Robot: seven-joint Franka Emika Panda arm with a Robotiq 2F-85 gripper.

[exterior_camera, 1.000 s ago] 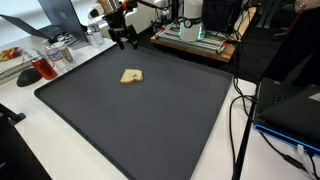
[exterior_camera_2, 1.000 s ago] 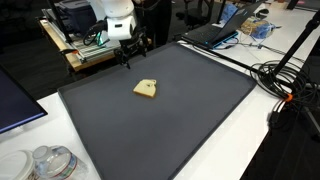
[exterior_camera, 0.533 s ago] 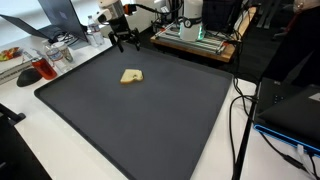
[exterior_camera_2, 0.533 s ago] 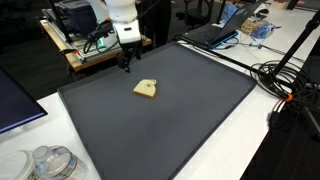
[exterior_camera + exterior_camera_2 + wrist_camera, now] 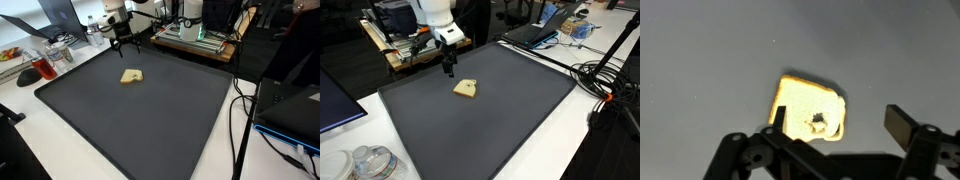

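Pincer (image 5: 124, 44) hangs released over a piece of bread (image 5: 131, 76)
The bread lies flat on the dark mat (image 5: 150, 120) that covers the worktop, towards the mat's edge nearest the robot. The pincer is above and just beyond it, not touching, with its jaws spread wide and holding nothing. The wrist view shows a small hole in the bread

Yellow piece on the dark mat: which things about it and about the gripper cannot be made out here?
- The yellow piece: its underside; hidden in both exterior views and in the wrist view.
- The dark mark on it, wrist view: hole or stain, the picture does not settle it.
- The gripper: its exact height above the mat; no view looks level from the side. The wrist view's bottom edge cuts its fingers.
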